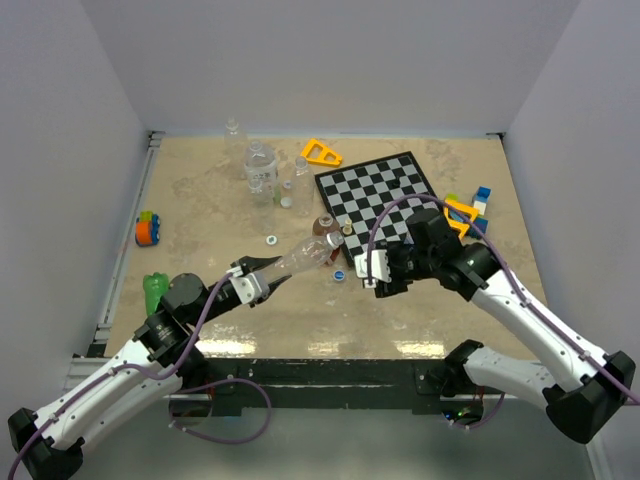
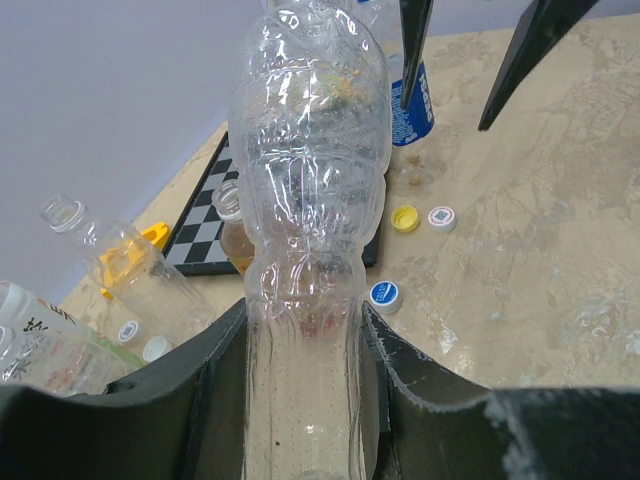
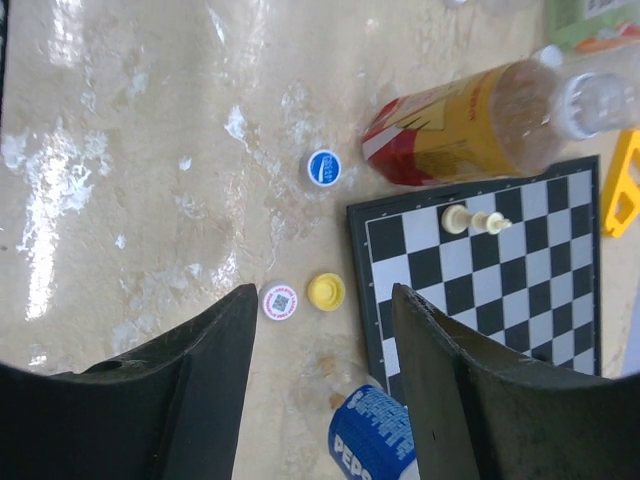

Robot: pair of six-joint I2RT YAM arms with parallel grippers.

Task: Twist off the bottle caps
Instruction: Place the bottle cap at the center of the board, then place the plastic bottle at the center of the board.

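Bottle caps (image 3: 323, 167) multicoloured, left end effector (image 2: 303, 312) grasping clear bottle (image 2: 310, 150), right end effector (image 3: 322, 298) released

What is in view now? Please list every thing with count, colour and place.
held bottle: 1, clear, in left gripper
amber bottle: 1, brown, by chessboard's near corner
blue-label bottle: 1, clear, beside chessboard
green bottle: 1, green, left side
spare bottles: at least 2, clear, far middle
blue cap, yellow cap: 1 each, white caps: at least 3, loose, table middle
chessboard: 1, black-white, far right
chess piece: 1, cream, on chessboard
plastic frames: 2, orange, far middle and right
blocks: several, mixed colours, right side
toy: 1, orange-blue, left side
left gripper: 1, black, shut on held bottle
right gripper: 1, black, open, empty
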